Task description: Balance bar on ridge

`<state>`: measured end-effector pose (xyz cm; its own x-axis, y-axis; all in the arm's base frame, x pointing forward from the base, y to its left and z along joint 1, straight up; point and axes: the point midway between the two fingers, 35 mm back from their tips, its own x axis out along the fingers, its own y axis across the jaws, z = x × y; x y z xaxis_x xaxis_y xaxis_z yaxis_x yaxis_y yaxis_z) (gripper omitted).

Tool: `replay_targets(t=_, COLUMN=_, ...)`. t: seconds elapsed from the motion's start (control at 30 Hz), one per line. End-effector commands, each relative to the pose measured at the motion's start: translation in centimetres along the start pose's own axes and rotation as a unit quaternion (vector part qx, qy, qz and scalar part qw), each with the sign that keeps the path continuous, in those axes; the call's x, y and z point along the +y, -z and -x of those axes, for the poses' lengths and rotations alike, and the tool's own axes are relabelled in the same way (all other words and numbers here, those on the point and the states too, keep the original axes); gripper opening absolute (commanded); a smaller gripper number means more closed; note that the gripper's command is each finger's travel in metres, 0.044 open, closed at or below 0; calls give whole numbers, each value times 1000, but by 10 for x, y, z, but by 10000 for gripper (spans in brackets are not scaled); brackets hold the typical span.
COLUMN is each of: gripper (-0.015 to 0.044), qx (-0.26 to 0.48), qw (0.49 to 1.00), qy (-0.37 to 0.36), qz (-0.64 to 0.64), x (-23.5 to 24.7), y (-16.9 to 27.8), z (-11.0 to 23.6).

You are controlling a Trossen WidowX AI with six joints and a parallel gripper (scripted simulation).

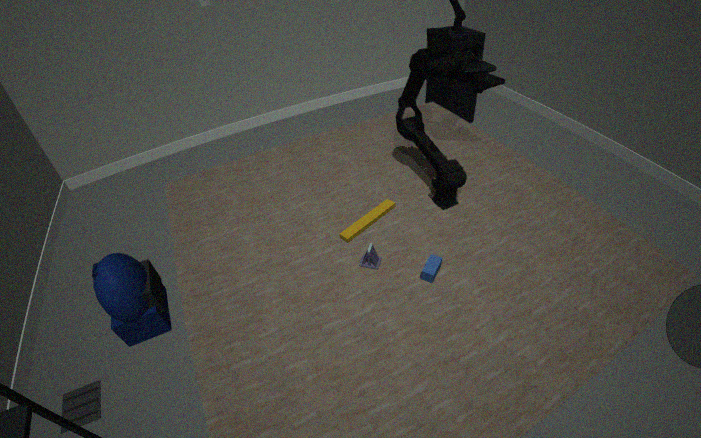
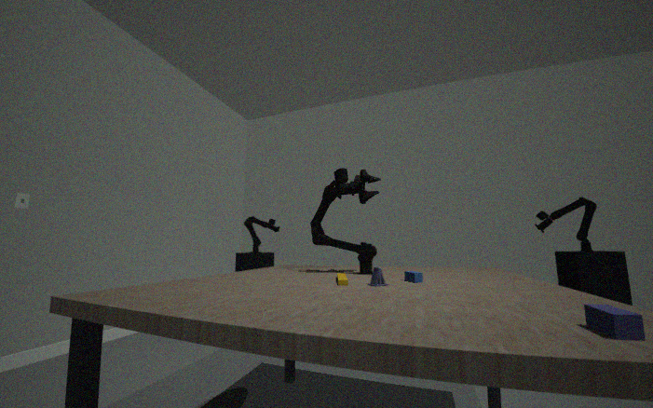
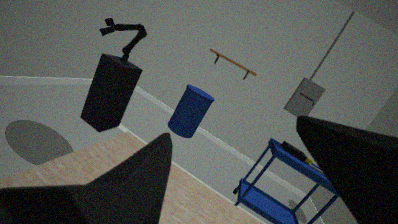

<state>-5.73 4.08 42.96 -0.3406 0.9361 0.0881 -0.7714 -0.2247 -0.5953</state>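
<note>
Dim room, wooden desk point(image 1: 505, 326). Yellow bar point(image 1: 367, 220) lies flat on the desk top, long axis running from about 8 o'clock to 2 o'clock in the top view. Small purple ridge point(image 1: 370, 257), wedge-shaped, stands just off the bar's near end, at roughly 6 o'clock from it; the two are near but apart. Blue block point(image 1: 430, 268) sits at 3 o'clock from the ridge, also apart.

Arm's base stands at the far side of the desk, about 2 o'clock from the bar. Arm rises in an S-bend; gripper point(image 2: 369, 186) is carried high above the desk and points sideways. Its two fingers stand wide apart with nothing between them; wrist view shows the dark fingers framing only the room beyond: a blue barrel point(image 3: 190, 110), a blue cart point(image 3: 295, 157), a second arm on a black pedestal point(image 3: 110, 92).

A dark blue box point(image 2: 613, 320) rests near the desk's front corner in the exterior view.
</note>
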Motion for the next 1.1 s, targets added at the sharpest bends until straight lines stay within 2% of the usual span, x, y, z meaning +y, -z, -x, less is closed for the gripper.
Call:
replay_targets(t=0.0, gripper=374, qx=2, qw=1000, qy=1, qz=-1, x=0, y=0, z=-1)
replay_targets(t=0.07, gripper=321, qx=16, qw=1000, qy=6, qz=-5, x=-3, y=4, z=-6)
replay_targets(t=0.1, gripper=315, qx=27, qw=1000, qy=9, qz=-8, x=-5, y=7, z=-11)
replay_targets(t=0.63, gripper=315, qx=198, qw=975, qy=73, qz=-73, x=-44, y=68, z=-63)
replay_targets(t=1.07, gripper=315, qx=325, qw=928, qy=139, qz=-122, x=-82, y=131, z=-77)
